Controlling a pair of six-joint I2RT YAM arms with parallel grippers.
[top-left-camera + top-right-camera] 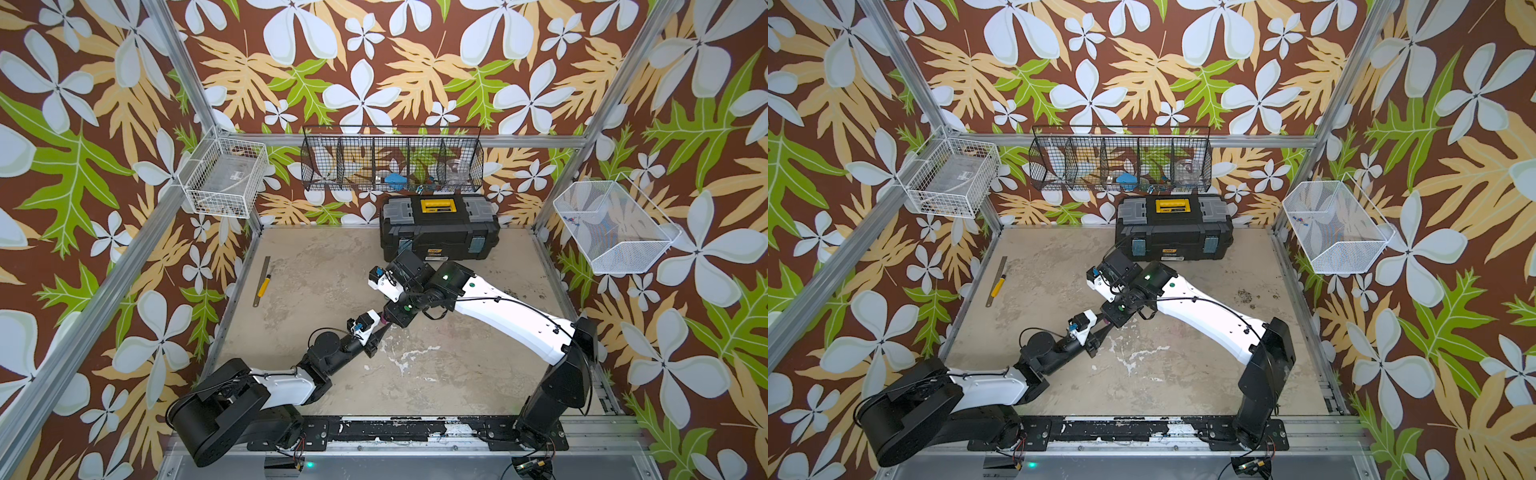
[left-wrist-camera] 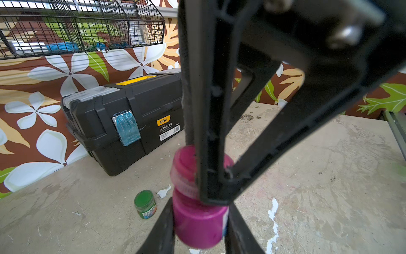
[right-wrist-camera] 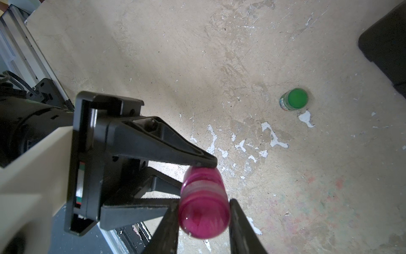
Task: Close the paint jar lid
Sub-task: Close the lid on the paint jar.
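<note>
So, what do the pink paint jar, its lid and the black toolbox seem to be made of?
Pink paint jar: likely smooth plastic, perhaps glass; glossy wall showing magenta paint.
Lid: translucent pink plastic, shiny, with fine ribs around the rim.
Toolbox: matte black moulded plastic, judging by its ridged edges; yellow handle.

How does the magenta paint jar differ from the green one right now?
The magenta paint jar is clamped by both arms, left gripper on its body and right gripper on its lid; the green jar stands free on the table, untouched. One holds magenta paint, the other green. Both are small round jars with a lid on top. I cannot tell whether the magenta lid is fully tight.
</note>
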